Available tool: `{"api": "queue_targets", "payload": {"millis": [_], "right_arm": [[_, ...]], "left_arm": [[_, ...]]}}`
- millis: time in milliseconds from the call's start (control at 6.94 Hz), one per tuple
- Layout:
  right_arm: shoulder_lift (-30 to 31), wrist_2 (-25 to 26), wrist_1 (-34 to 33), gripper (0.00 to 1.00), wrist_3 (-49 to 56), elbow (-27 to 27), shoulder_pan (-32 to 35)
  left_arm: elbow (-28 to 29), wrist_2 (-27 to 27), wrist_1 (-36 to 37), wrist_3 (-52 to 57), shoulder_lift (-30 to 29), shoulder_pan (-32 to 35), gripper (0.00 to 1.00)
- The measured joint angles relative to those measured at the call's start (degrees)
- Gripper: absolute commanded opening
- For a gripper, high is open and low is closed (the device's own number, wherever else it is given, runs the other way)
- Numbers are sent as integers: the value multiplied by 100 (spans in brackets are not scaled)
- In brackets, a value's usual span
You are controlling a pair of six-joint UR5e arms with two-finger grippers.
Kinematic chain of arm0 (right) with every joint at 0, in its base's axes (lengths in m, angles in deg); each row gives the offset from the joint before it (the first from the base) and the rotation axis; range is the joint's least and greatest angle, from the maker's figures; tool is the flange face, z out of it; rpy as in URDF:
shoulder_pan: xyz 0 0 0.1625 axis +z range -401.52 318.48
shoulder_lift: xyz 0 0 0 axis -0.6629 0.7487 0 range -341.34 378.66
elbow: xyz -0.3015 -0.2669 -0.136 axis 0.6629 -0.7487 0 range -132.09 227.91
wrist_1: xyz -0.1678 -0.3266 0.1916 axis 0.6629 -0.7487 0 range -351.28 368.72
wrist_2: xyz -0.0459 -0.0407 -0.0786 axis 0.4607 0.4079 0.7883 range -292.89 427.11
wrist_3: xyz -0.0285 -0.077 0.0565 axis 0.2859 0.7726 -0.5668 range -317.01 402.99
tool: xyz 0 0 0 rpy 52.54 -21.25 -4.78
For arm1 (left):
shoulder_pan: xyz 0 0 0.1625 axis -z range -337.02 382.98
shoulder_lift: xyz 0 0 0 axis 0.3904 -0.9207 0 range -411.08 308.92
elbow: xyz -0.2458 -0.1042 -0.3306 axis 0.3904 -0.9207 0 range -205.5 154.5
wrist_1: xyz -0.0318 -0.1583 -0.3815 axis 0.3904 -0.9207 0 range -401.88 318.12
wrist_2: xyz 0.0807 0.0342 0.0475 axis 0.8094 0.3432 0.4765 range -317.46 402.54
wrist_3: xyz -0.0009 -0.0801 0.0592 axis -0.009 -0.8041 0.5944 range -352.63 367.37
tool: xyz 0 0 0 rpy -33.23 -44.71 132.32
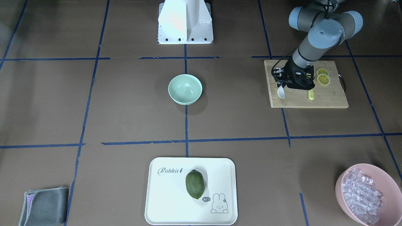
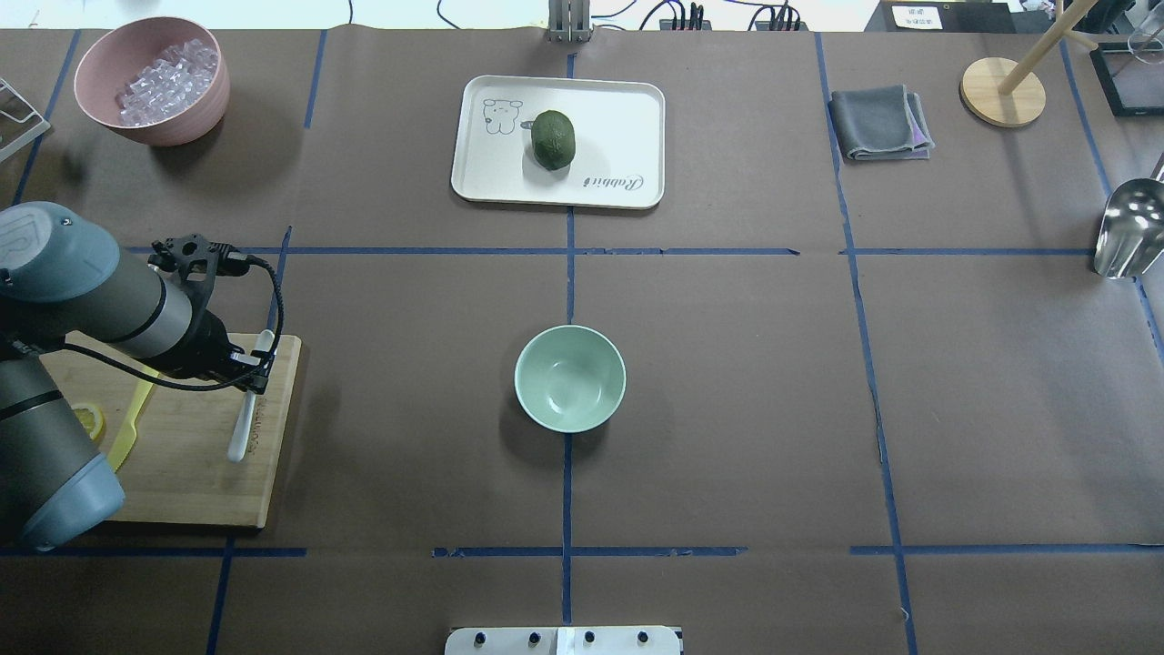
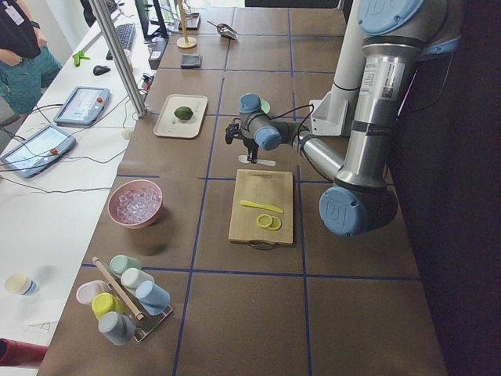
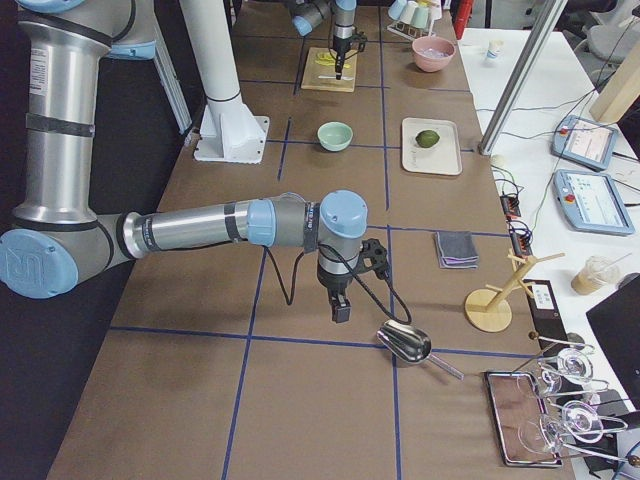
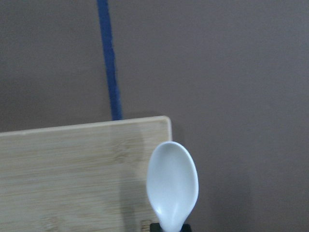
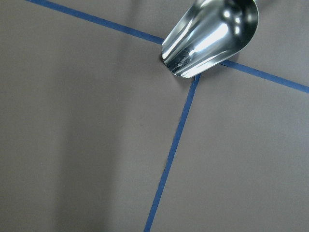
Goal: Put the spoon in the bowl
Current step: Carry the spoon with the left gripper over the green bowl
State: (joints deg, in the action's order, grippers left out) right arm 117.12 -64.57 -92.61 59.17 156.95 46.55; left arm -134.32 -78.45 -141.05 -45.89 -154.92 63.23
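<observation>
Your left gripper [image 2: 247, 375] is clamped on the white spoon [image 2: 241, 428], seemingly lifted over the bamboo cutting board [image 2: 182, 482] corner, well apart from the mint-green bowl [image 2: 570, 377]. Your right gripper [image 4: 341, 312] hangs near the metal scoop [image 4: 405, 343]; it stands open, though you can't tell how wide.

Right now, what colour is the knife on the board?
Yellow. The knife shows best in the exterior left view.

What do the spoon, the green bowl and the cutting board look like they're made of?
The spoon: probably plastic, white and smooth with a soft sheen. The bowl: pale green with glossy highlights, so plastic or melamine, possibly glazed ceramic. The cutting board: bamboo or wood, matte, with visible strip grain.
</observation>
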Motion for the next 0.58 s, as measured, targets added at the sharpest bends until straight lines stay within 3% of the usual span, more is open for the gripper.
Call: {"api": "queue_targets", "payload": {"millis": [288,576], "right_arm": [[1,-43,0,100,-155,9,0],[-9,-39,0,100,-399,30,0]], "left_arm": [[181,-2,798,-109,-1060,-205,0],[679,25,1030,-670,-2013,-599,0]]}}
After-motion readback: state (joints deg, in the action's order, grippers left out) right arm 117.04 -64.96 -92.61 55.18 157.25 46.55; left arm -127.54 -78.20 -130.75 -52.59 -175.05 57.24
